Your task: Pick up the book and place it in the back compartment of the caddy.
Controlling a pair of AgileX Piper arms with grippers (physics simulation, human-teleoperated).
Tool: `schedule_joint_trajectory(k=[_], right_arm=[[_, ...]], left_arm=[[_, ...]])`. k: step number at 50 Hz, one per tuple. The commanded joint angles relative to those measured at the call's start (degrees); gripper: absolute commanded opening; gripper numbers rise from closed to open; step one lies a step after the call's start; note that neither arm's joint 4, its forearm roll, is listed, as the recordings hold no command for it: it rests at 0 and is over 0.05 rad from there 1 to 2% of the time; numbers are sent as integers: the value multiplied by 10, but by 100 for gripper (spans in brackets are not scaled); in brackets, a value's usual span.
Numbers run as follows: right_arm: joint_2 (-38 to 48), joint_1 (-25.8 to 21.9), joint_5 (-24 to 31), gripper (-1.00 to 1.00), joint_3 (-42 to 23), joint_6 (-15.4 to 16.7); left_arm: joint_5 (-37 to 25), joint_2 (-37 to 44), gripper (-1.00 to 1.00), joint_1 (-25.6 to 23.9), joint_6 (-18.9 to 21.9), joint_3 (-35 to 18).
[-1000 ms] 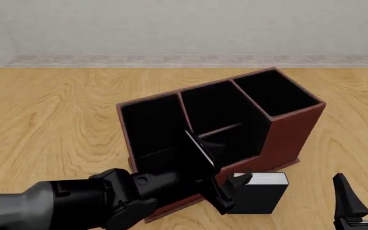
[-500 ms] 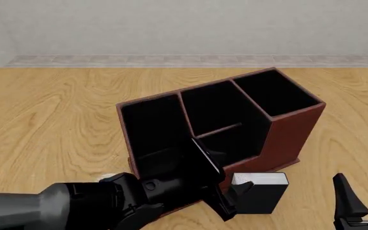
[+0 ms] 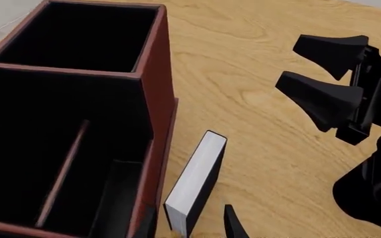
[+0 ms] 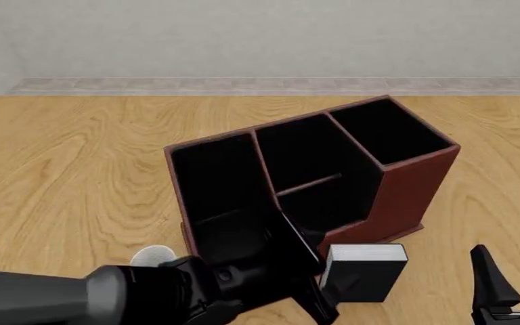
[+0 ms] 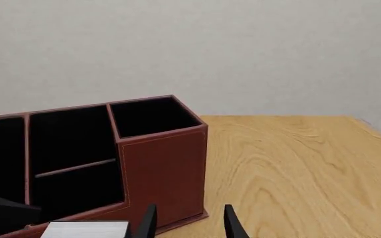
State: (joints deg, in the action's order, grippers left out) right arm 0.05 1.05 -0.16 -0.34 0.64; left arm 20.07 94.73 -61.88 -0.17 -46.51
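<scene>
Left claw [image 4: 321, 288] straddles book [image 4: 365, 271] (beside caddy [image 4: 414, 186]).

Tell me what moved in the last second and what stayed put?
The left arm's gripper slid back toward the near table edge and lower, its fingers still open around the book, not holding it. A white round thing came into view behind the arm. The book, the caddy and the right gripper stayed where they were.

Left hand [image 4: 319, 288] lower, nearer book [image 4: 365, 272]
</scene>
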Motion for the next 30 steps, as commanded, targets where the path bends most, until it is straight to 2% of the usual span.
schedule_joint_trajectory(k=[1,30], right_arm=[[0,0,0,100,-1,0],[0,0,0,100,0,-1]], left_arm=[[11,19,100,-5,-1,3],[20,57,100,13,5,-17]])
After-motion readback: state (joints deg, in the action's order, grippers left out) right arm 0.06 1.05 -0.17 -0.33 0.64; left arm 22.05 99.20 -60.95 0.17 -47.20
